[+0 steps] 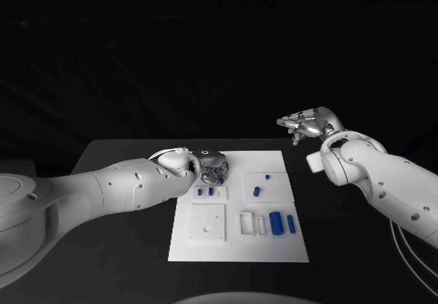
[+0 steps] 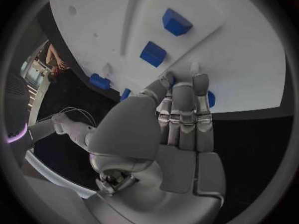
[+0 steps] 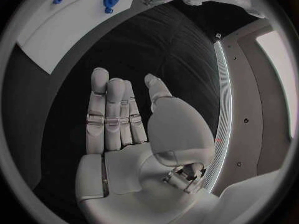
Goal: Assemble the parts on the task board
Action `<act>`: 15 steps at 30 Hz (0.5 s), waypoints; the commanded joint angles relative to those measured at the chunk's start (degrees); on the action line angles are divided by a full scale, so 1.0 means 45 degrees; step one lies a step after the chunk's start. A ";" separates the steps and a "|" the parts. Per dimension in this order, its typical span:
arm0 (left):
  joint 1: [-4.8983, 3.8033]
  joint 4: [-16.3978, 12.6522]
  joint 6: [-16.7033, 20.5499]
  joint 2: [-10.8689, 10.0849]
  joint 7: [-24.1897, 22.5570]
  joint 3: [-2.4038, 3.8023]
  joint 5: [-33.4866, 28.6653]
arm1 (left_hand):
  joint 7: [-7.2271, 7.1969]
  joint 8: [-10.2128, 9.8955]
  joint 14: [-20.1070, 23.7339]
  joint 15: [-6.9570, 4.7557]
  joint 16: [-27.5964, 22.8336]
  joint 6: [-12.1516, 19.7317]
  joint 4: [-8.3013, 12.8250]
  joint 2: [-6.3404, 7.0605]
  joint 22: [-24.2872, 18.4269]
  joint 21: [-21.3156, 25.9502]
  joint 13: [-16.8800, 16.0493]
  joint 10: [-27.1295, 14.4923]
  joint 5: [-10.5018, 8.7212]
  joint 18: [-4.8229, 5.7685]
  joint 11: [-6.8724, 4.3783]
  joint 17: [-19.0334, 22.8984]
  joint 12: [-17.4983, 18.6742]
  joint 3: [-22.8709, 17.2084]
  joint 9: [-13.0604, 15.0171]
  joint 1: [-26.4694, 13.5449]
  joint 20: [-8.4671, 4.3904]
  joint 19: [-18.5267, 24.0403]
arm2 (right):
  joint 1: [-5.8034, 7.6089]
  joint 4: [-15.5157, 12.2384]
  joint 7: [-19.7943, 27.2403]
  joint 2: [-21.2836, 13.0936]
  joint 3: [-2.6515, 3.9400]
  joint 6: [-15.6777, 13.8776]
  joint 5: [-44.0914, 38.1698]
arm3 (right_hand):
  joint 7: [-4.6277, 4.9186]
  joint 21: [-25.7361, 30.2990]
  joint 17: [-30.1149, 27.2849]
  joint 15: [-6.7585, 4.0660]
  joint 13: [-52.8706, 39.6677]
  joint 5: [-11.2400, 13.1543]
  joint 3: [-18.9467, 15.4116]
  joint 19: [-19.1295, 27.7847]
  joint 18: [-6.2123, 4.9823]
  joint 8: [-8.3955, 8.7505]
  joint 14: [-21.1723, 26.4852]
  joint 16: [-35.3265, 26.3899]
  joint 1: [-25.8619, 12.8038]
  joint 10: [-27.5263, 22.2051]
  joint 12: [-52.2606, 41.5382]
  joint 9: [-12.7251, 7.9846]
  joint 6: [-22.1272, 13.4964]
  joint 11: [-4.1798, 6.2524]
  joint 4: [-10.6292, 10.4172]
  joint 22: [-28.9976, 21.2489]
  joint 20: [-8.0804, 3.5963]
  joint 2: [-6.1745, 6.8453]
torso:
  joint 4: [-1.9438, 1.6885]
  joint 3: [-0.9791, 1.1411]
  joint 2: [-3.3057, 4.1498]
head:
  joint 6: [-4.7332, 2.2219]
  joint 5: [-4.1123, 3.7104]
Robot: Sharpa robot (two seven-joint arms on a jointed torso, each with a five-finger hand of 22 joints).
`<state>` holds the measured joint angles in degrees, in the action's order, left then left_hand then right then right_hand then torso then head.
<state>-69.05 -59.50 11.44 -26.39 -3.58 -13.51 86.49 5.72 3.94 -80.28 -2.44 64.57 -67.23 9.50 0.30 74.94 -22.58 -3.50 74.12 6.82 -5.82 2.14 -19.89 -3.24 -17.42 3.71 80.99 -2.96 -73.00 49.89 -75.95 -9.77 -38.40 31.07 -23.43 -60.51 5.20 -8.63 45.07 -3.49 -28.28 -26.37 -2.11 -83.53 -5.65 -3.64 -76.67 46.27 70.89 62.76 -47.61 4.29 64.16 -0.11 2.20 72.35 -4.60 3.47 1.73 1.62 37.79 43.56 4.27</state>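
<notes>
I see my left hand (image 1: 214,170) low over the far left corner of the task board (image 1: 239,253), the arm reaching in across the table. In the left wrist view its fingers (image 2: 184,115) are bent and side by side, tips at the board's surface; whether they have hold of anything I cannot tell. Just beside that hand two small blue parts (image 1: 206,190) stand in a raised white block. My right hand (image 1: 309,124) is up off the table, well apart from the board beyond its far right corner; the right wrist view shows the palm flat, fingers (image 3: 107,109) extended together, thumb apart, nothing in it. Near the board's right edge two blue cylinders (image 1: 282,223) lie side by side, long axes running from me toward the far edge. Another short blue peg (image 1: 257,190) lies farther away, aligned the same way.
</notes>
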 commanded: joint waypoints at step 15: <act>-0.0080 -0.1548 -0.0097 -0.1270 0.0372 0.0960 -0.1417 | 0.0003 -0.0063 -0.0077 0.0008 -0.0001 0.0036 -0.0068 0.0030 0.0244 -0.0067 0.0022 -0.0080 -0.0077 -0.0183 0.0068 0.0057 -0.0037 -0.0079 0.0002 -0.0106 -0.0036 0.0104 | -0.0003 0.0028 0.0173 -0.0071 0.0006 0.0195 0.0023 | -0.0011 0.0095 -0.0024 0.0000 0.0023 -0.0061 0.0030 -0.0231 -0.0015 0.0007 0.0060 0.0051 -0.0019 -0.0095 -0.0063 -0.0010 -0.0086 0.0024 -0.0101 0.0029 0.0000 0.0007 | -0.0015 -0.0003 -0.0005 | -0.0056 0.0073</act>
<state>-69.25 -65.99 11.88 -31.92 -2.40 -9.27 82.53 5.68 3.93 -80.28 -2.43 64.57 -67.20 9.33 0.37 74.93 -22.58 -3.44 73.90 6.82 -5.79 2.37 -19.70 -3.24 -17.61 3.65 81.05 -3.02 -72.94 49.89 -75.79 -9.66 -38.72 31.09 -23.36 -60.49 5.18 -8.41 45.01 -3.49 -28.22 -26.40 -1.94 -83.53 -5.64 -3.64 -76.67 46.27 70.89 62.76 -47.60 4.29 64.18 -0.11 2.04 72.43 -4.60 3.47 1.63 1.57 37.75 43.27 4.54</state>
